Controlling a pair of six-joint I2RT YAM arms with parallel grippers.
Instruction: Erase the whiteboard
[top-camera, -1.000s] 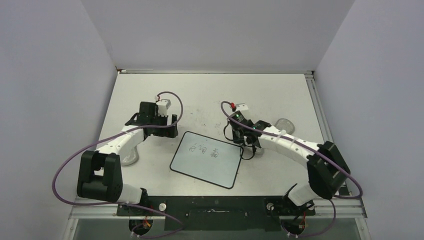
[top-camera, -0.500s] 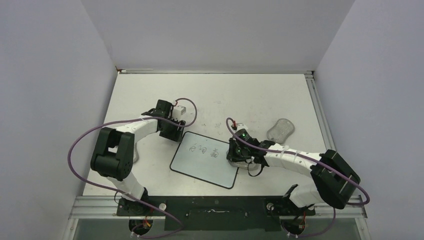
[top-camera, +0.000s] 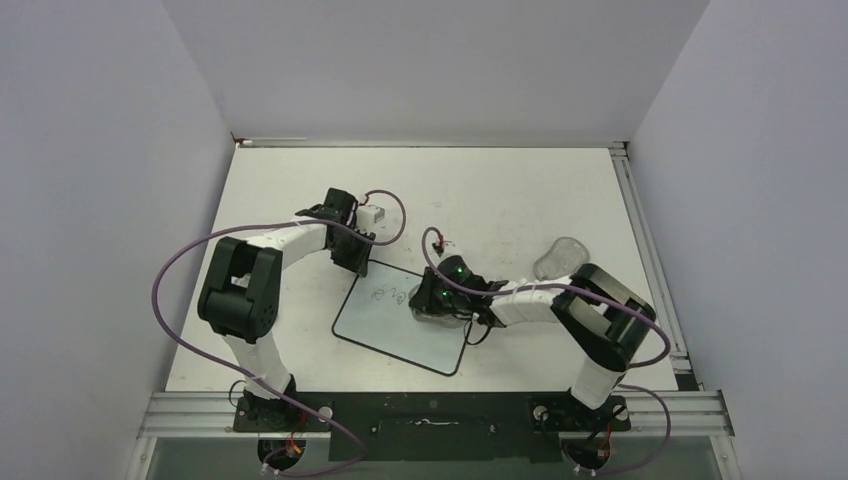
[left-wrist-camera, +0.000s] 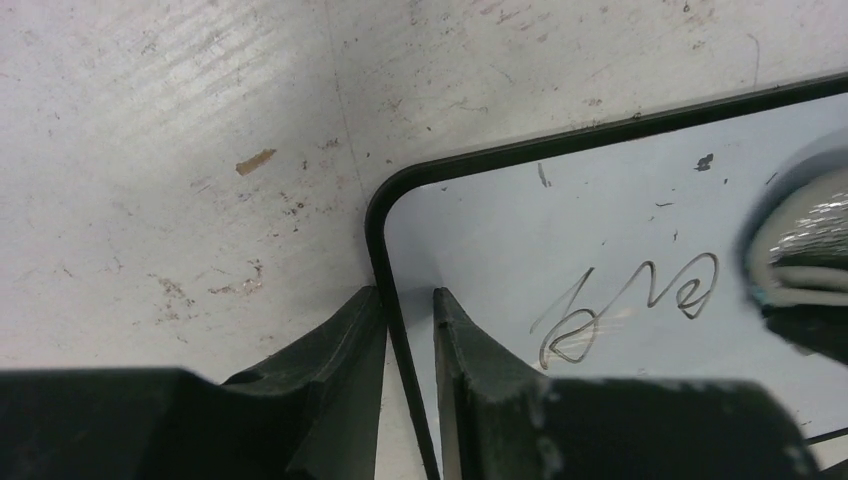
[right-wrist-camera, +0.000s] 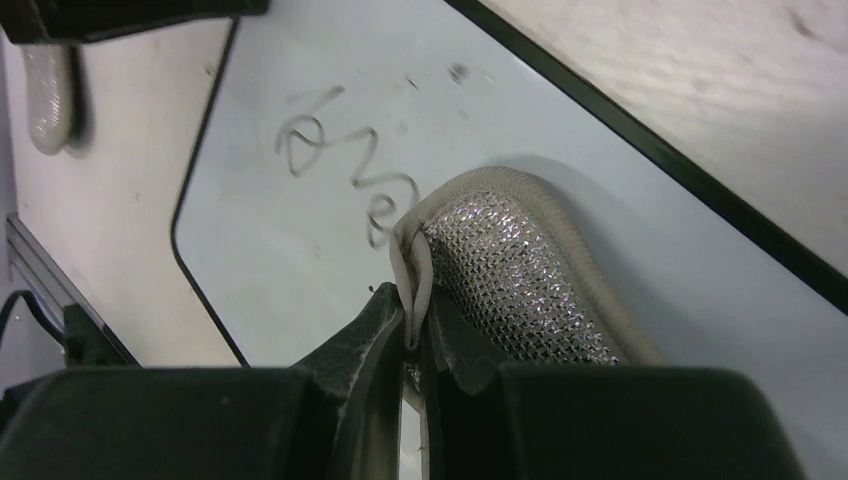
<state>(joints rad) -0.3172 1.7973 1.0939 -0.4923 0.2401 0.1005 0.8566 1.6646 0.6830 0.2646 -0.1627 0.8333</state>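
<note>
The whiteboard lies between the arms, its rim between the left gripper's still-open fingers, while the right gripper, closed on the eraser pad, may slip and leave the scribble.

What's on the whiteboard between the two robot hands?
Dark scribbles lie on the whiteboard between the left gripper on its rim and the right gripper with the sparkly eraser pad; both wrist views show them.
</note>
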